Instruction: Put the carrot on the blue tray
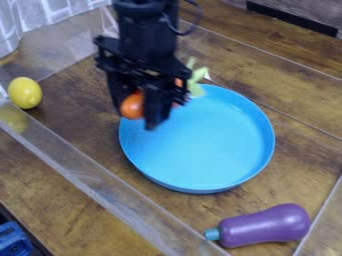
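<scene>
1. Orange and plump, the small toy carrot (132,105) hangs above the upper-left rim of the dish, its body peeking out on the left of the black tool and its yellow-green leafy top sticking out on the right, near the frame's upper middle.
2. Clenched on the carrot, the black robot gripper (144,108) points straight down, its dark fingers running on either side of the orange body; the picture is somewhat blurred here, so the exact contact points are hard to make out.
3. Below and to the right of the carrot lies the large round bright-blue plastic tray (201,140) with a shallow raised rim, filling the middle of the frame; the fingertips overlap its upper-left edge in the picture.
4. From this angle I cannot tell whether the carrot touches the tray, though it looks lifted clear of it.
5. At the left edge of the frame, well apart from the tray, sits a round yellow toy lemon (24,93).
6. At the lower right, just beyond the tray's rim, a purple toy eggplant (265,225) lies on its side, its pale green stem end pointing left.
7. All of this rests on a dark brown wooden table (60,150), with clear plastic walls (100,200) standing along its near and left sides.
</scene>
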